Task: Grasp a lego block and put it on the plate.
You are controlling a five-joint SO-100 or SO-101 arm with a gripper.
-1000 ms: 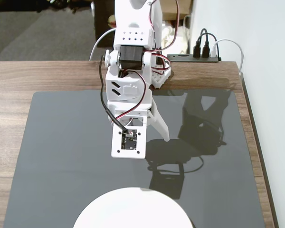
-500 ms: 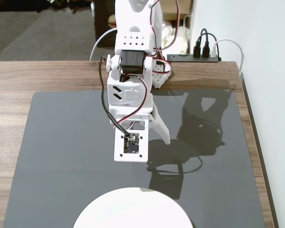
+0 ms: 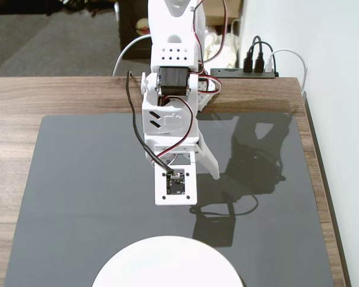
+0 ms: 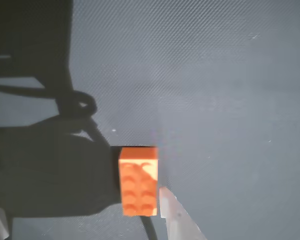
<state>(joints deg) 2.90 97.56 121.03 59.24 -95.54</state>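
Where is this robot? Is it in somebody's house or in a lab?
Probably a home or office desk, though I can't be sure. The arm stands on a wooden table with a dark mat on it. A power strip with plugs sits by a white wall, and carpet shows behind.

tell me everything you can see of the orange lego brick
The small bright orange plastic lego brick shows only in the wrist view; in the fixed view the arm hides it. It is rectangular, with two rows of round studs on top, glossy and lit at its upper right. It appears to lie flat on the dark textured mat, studs up. A pale gripper finger sits right beside its lower right corner; contact cannot be told.
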